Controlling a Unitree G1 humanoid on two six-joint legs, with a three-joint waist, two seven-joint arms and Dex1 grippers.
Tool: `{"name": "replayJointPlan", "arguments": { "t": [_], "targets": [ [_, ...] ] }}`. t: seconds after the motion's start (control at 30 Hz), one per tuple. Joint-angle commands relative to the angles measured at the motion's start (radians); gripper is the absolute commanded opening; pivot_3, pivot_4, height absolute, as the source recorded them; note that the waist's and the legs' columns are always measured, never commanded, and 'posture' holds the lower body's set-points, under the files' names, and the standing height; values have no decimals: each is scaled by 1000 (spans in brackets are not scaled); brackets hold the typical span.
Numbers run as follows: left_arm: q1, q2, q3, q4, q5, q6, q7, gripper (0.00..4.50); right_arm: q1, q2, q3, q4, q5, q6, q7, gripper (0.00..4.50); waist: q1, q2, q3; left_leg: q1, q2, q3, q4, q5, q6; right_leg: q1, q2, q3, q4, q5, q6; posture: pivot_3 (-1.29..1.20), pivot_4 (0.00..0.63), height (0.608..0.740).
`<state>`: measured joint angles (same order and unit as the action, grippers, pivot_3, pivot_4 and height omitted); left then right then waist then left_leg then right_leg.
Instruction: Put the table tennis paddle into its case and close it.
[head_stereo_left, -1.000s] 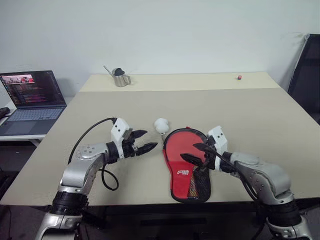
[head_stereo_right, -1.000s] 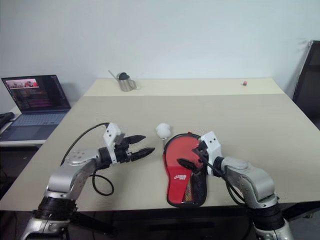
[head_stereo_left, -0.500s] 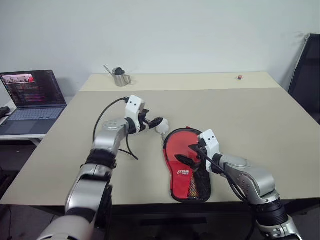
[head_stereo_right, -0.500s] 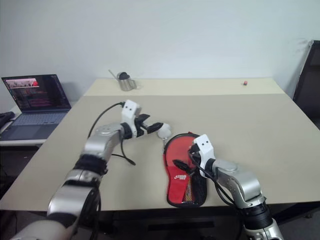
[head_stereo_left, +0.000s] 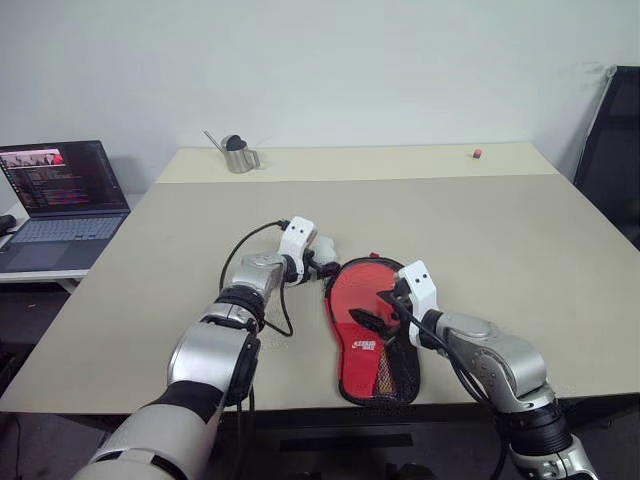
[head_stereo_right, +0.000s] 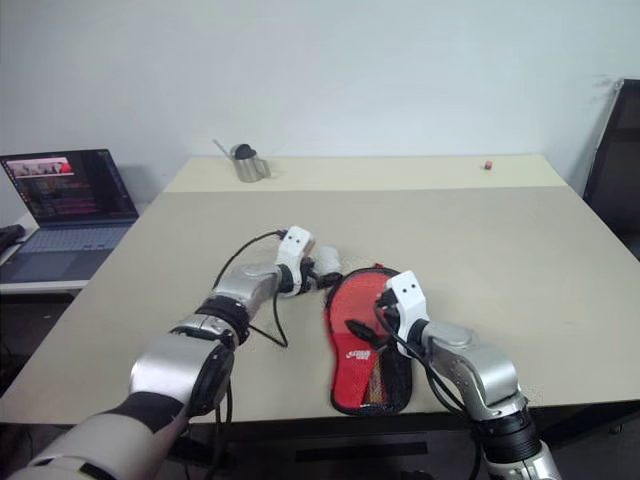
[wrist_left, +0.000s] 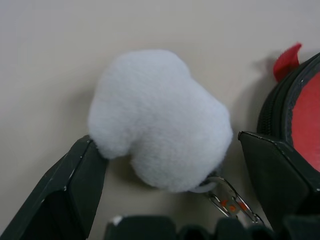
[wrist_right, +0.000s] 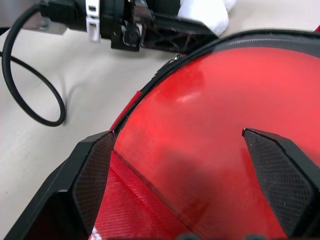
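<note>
Both grippers stood wide open: the left gripper (wrist_left: 165, 200) straddled a white fluffy pom-pom (wrist_left: 157, 117) without gripping, the right gripper (wrist_right: 192, 165) hovered empty. Already the table tennis paddle (wrist_right: 220, 115) lay inside the case (head_stereo_left: 385, 375); apparently only closing remained.

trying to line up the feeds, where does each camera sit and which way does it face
Left and right eye views: on the head, looking forward and down over both arms, the table and the case.
Left wrist view: along the open left gripper at a white fluffy pompom.
Right wrist view: along the open right gripper at the case.
Shared: pompom, case edge.
</note>
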<state>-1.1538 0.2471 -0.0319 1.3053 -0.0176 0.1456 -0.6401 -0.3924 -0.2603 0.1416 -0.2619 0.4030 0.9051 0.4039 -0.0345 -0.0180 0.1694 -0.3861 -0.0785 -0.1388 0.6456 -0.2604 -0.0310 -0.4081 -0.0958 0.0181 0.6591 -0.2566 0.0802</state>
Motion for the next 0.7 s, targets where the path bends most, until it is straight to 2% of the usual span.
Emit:
{"name": "replayJointPlan", "arguments": {
  "t": [0.03,0.07,0.27,0.43,0.7],
  "targets": [
    [-30,-14,12,0,20,-17,11,4061,7,8,-15,-55,3,-16,-10,4500,1,0,0,0,0,0,0,0,0,0,0,0,0,0,0,0,150,740],
    [-29,-15,15,1,22,-17,16,3831,9,8,-15,-57,3,-18,-13,4500,2,0,0,0,0,0,0,0,0,0,0,0,0,0,0,0,150,740],
    [-13,-10,29,3,29,-18,29,1755,6,1,-36,-74,20,1,-17,4500,0,0,0,0,0,0,0,0,0,0,0,0,0,0,0,0,150,740],
    [-4,-3,27,2,46,-28,34,121,-6,-21,12,6,-55,15,-56,4500,0,0,0,1,0,1,0,0,0,0,0,0,2,0,0,0,150,740],
    [-35,-23,3,11,109,-95,79,26,24,-28,67,6,-94,51,-56,4500,1,-3,-2,3,0,0,1,0,0,2,2,0,4,0,0,0,150,740]
  ]
}}
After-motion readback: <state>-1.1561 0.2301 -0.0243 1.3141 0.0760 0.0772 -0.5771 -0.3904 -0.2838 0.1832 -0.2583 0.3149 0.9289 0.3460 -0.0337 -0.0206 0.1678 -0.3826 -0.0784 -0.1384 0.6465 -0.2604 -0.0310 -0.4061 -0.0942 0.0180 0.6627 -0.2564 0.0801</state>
